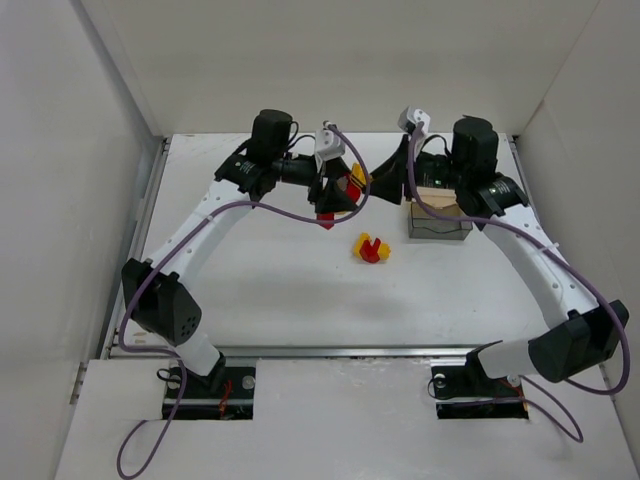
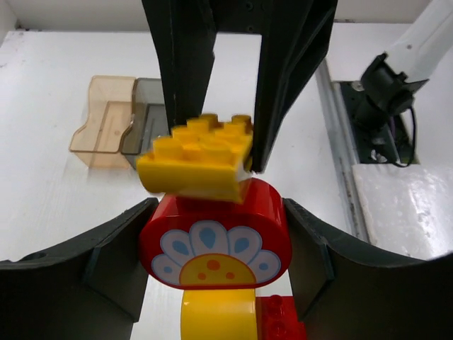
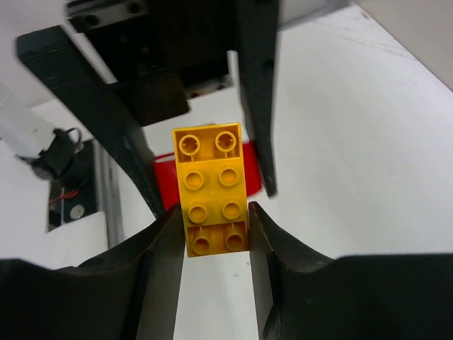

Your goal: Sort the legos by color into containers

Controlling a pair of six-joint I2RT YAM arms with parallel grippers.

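My left gripper [image 2: 216, 248] is shut on a red rounded lego with a flower print [image 2: 212, 223]. My right gripper [image 3: 214, 227] is shut on a yellow studded lego [image 3: 211, 185], which sits tilted against the top of the red one [image 3: 167, 185]. The two grippers meet nose to nose above the table's far middle [image 1: 356, 182]. A small red-and-yellow clump [image 1: 371, 248] lies on the table below them. The containers [image 1: 438, 218], a beige tub [image 2: 106, 120] and a grey tub [image 2: 145, 117] side by side, stand under the right arm.
White walls close in the table on the left, back and right. The right arm's wrist [image 1: 470, 160] hangs over the tubs. A metal rail [image 1: 330, 350] runs along the near edge by the arm bases.
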